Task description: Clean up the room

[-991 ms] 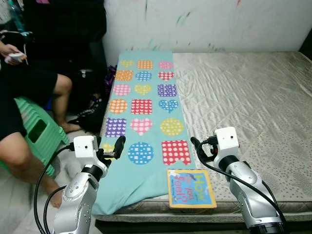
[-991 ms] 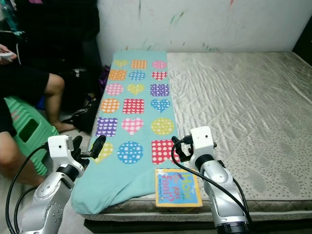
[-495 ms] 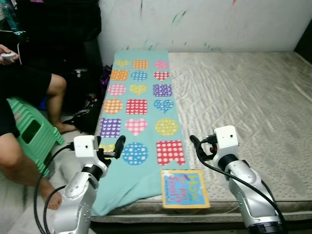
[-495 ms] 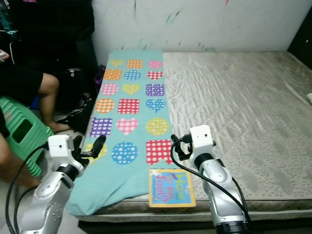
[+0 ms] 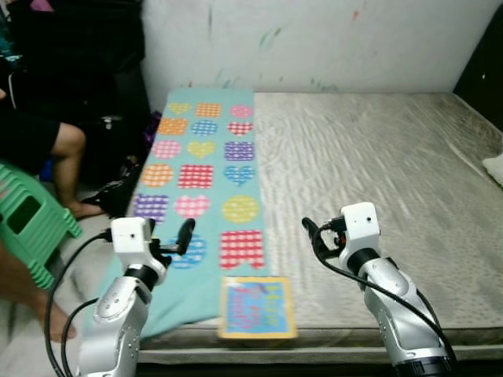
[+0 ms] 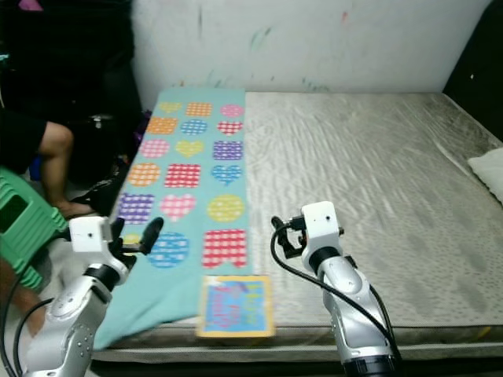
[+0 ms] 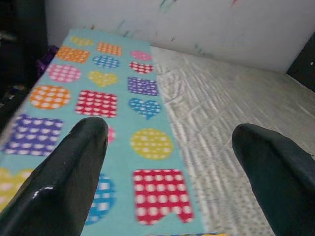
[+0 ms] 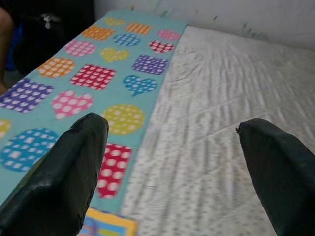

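Book (image 5: pixel 257 306) at mattress (image 5: pixel 393 173) edge, blanket (image 5: pixel 200 169) alongside

Both arms were raised forward, lower left and lower right of the head views. Left gripper (image 7: pixel 170 162) had its fingers spread wide, holding nothing. Right gripper (image 8: pixel 172 167) likewise spread wide, nothing held.

My right gripper (image 6: pixel 277 236) hovers above a bare grey mattress (image 6: pixel 377 181). Ahead and to its left lies a teal blanket (image 6: pixel 189 173) patterned with colourful shapes. A picture book (image 6: pixel 233 305) rests just below it, at the mattress edge.
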### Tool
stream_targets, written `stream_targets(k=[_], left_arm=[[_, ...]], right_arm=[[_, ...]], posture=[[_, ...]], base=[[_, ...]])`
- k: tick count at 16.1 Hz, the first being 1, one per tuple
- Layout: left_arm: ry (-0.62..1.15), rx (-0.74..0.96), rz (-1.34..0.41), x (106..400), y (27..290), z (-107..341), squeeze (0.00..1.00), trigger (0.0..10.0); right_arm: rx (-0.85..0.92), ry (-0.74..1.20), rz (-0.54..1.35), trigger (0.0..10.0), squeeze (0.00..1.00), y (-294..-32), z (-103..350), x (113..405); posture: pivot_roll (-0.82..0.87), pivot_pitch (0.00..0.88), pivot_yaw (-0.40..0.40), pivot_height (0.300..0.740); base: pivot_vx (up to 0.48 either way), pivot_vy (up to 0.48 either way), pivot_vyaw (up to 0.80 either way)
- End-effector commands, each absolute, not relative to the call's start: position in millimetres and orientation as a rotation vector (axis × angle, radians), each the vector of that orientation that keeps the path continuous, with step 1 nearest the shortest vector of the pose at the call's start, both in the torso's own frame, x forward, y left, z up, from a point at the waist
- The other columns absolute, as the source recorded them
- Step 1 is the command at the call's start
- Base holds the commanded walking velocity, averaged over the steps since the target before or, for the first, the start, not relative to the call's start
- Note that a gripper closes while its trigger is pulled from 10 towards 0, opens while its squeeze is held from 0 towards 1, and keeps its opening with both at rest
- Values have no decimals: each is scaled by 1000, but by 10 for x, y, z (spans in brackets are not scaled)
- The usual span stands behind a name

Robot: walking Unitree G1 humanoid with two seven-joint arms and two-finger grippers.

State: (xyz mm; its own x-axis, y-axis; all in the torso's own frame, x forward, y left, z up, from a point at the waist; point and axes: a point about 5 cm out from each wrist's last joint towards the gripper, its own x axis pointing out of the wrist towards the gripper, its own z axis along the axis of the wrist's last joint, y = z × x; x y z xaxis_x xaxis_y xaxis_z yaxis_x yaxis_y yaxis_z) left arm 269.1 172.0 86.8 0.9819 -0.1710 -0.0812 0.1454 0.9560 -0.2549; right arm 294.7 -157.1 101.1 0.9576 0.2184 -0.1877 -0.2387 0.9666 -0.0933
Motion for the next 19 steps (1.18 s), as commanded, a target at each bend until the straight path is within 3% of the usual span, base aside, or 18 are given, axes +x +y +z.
stream_targets(k=[1, 8, 14, 19], left_arm=[[107, -262, -175, 2697, 1652, 866, 0, 10000], [107, -263, -177, 2704, 1648, 867, 0, 10000], [90, -269, -208, 2684, 1621, 889, 0, 10000], [91, -267, -207, 2677, 1621, 884, 0, 10000]], right_arm=[[-127, 182, 215, 10000, 0, -1639, 1009, 2941], [-124, 187, 204, 10000, 0, -1655, 996, 2934], [-122, 189, 207, 10000, 0, -1657, 989, 2928], [-121, 189, 215, 10000, 0, -1643, 985, 2941]], posture=[[-177, 0, 17, 740], [-179, 0, 19, 740], [-176, 0, 18, 740], [-172, 0, 15, 740]], base=[[0, 0, 0], [0, 0, 0], [0, 0, -603], [0, 0, 0]])
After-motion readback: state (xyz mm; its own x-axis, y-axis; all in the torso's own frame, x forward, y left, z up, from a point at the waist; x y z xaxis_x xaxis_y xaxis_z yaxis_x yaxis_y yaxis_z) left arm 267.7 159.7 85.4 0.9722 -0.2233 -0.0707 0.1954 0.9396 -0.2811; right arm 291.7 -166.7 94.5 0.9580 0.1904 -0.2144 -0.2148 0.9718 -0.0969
